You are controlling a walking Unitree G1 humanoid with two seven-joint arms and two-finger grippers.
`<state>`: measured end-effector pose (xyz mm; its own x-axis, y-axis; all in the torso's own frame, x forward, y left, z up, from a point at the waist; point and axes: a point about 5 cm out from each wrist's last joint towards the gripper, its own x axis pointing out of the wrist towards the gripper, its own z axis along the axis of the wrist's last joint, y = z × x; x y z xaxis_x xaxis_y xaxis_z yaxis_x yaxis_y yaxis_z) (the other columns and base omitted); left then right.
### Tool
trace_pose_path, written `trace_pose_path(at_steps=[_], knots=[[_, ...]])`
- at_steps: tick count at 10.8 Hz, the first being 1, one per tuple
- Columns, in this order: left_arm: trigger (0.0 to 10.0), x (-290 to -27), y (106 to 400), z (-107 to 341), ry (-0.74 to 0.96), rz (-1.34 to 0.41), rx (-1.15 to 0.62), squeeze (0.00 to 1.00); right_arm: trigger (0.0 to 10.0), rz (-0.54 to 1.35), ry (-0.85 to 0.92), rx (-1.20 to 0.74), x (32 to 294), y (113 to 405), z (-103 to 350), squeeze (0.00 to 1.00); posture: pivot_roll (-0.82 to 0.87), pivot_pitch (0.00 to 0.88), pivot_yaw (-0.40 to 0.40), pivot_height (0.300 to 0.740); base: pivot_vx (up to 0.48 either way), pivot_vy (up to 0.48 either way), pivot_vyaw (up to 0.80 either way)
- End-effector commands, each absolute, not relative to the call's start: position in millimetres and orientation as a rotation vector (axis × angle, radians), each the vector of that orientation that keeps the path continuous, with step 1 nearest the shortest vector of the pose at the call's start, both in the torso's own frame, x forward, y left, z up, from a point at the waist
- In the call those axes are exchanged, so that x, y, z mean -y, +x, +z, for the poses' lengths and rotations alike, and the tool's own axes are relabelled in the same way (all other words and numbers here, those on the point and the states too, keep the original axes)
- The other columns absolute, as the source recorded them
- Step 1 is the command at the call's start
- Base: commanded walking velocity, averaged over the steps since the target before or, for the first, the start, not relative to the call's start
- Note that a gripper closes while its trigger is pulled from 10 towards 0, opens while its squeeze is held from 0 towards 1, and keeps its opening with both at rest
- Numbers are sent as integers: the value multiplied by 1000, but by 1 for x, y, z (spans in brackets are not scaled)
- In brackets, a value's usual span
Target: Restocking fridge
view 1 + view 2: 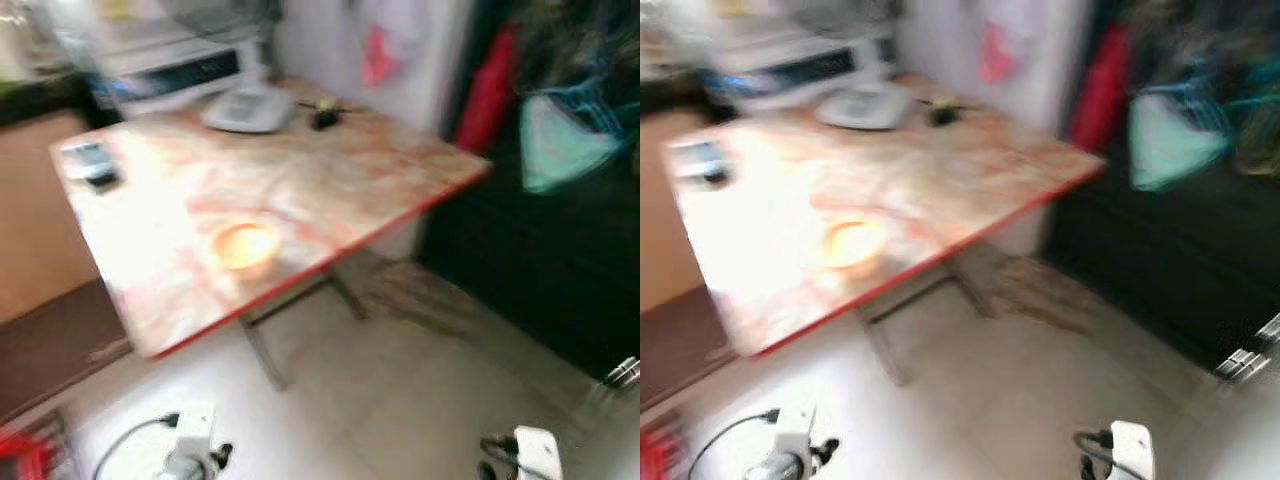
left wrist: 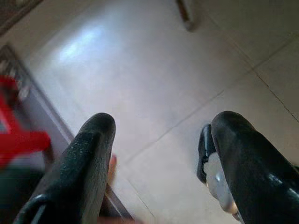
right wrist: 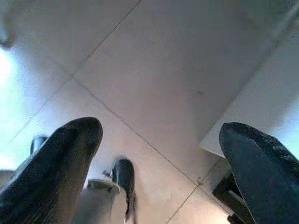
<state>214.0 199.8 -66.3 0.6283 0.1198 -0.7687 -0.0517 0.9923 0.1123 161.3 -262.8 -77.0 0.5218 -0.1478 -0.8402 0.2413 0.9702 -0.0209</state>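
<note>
Down low, both arms hang over the pale tiled floor [image 1: 400,400]. The left gripper [image 2: 161,163] points at the floor with its two black fingers [image 2: 88,158] spread wide and nothing between them. The right gripper [image 3: 161,158] is spread wide too and holds nothing. A bit of red plastic frame [image 2: 21,140] sits next to the left arm [image 1: 190,445]. The white end of the right arm [image 1: 535,450] shows at the bottom of the head view.

Everything in the head views is blurry. A little further off stands the orange and cream marble worktop with a red edge [image 1: 300,270] on thin metal legs [image 1: 262,355]. A small round orange bowl [image 1: 243,245] sits near its front edge. A small dark flat thing [image 1: 90,165] lies on the left side. At the back are a white round-cornered flat thing [image 1: 248,108] and a small dark lump [image 1: 325,118], too blurry to tell what they are. Behind them is a big white box with a dark front [image 1: 170,65].

To the right, a dark doorway [image 1: 540,250] has a red cloth [image 1: 488,90] and a light green cloth [image 1: 560,140] hanging by it. I cannot tell where the fridge is.
</note>
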Motion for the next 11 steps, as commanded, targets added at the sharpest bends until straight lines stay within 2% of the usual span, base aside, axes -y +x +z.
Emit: trace_pose_path(at_steps=[1, 5, 11], knots=[[10000, -204, 212, -67, 78, 119, -881, 0, 10000, -222, 96, -1001, 262, 161, -77, 0, 95, 0, 9, 740, 0, 0, 800], [10000, -205, 215, -64, 64, 139, -823, 0, 10000, -205, 82, -1006, 261, 162, -77, 0, 100, 0, 13, 740, 0, 0, 762], [10000, -207, 223, -52, 67, 186, -637, 0, 10000, -162, 41, -1014, 261, 163, -77, 0, 104, 0, 20, 740, 0, 0, 0]])
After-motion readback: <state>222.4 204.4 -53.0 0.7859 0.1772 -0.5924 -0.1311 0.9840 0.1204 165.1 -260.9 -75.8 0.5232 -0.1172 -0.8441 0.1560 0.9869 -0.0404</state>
